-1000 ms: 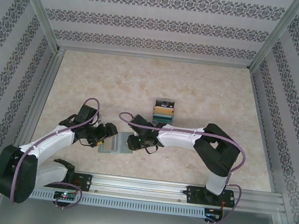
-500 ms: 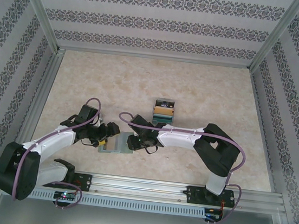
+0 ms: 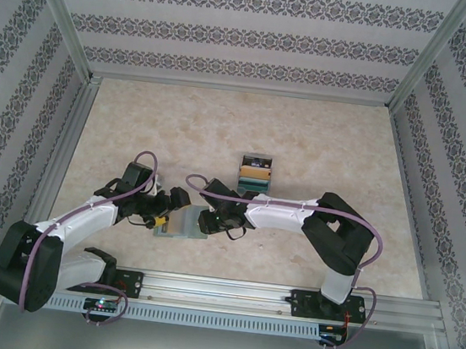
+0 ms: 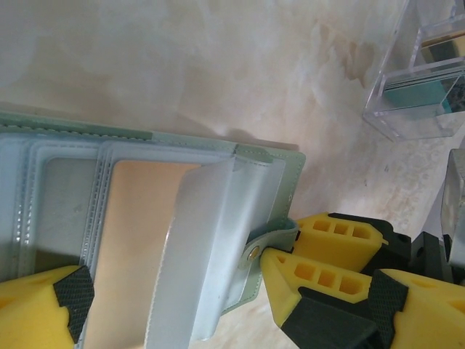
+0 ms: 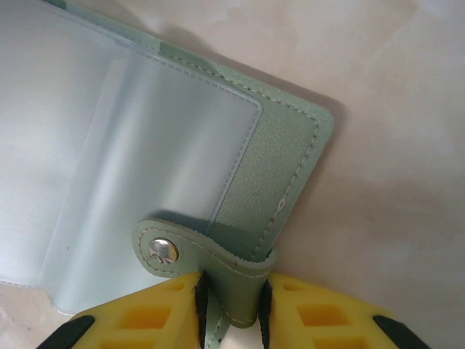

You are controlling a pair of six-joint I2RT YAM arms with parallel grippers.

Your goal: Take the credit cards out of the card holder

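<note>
Strap (image 5: 240, 273) of the card holder (image 3: 183, 222) is sitting pinched tight in my right gripper (image 5: 231, 309). My left gripper (image 4: 229, 291) is gaping wide, holding nothing. Holder's lying open on the table (image 3: 323, 134) btwn both arms, w/ a tan card (image 4: 138, 240) in its pocket.

Bright, even light; soft shadows; wrist close-ups slightly blurred.

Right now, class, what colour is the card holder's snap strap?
The snap strap is pale sage green, clearest in the right wrist view.
</note>
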